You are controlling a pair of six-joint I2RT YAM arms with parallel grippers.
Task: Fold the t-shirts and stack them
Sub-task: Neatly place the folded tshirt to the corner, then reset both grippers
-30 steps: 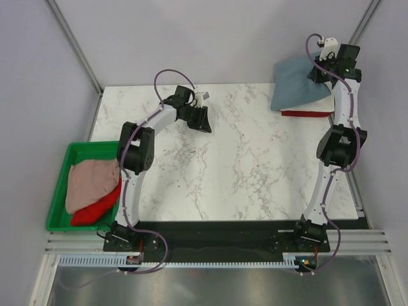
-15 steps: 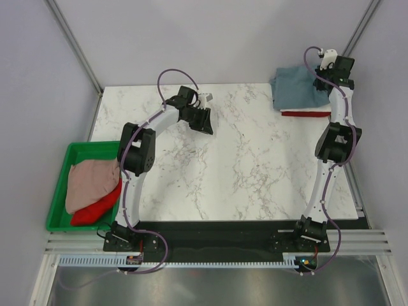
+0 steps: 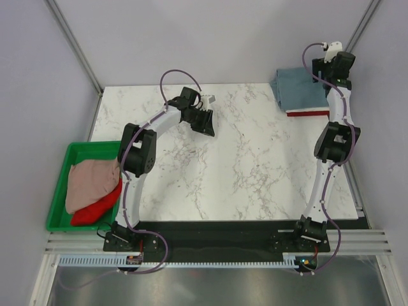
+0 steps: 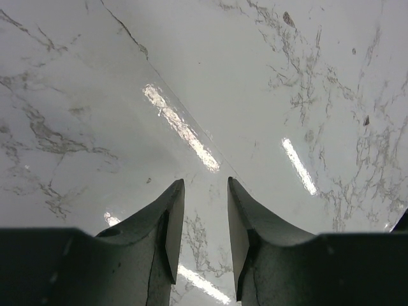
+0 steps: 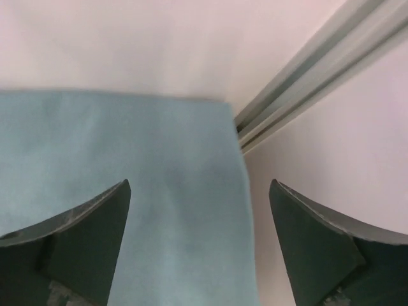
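Observation:
A folded slate blue-grey t-shirt (image 3: 298, 89) lies at the table's back right corner on top of a white t-shirt and a red t-shirt (image 3: 308, 113), of which only the front edge shows. My right gripper (image 5: 199, 191) hovers over the blue-grey t-shirt (image 5: 127, 191) near its right edge, open wide and holding nothing. In the top view that gripper (image 3: 326, 78) is at the shirt's far right side. My left gripper (image 4: 204, 181) hangs over bare marble near the table's back middle (image 3: 203, 121), its fingers apart with nothing between them. A pale pink t-shirt (image 3: 92, 182) and another red one (image 3: 95, 211) lie bunched in the tray.
The green plastic tray (image 3: 60, 191) sits off the table's left edge. Aluminium frame posts (image 5: 306, 83) and the pale enclosure walls stand close behind the right gripper. The marble table (image 3: 255, 172) stretches between the two arms.
The right gripper has opened and let go of the blue-grey t-shirt, which has dropped flat onto the white one that lies on the red one. The right arm has swung towards the back corner. The left arm has barely moved.

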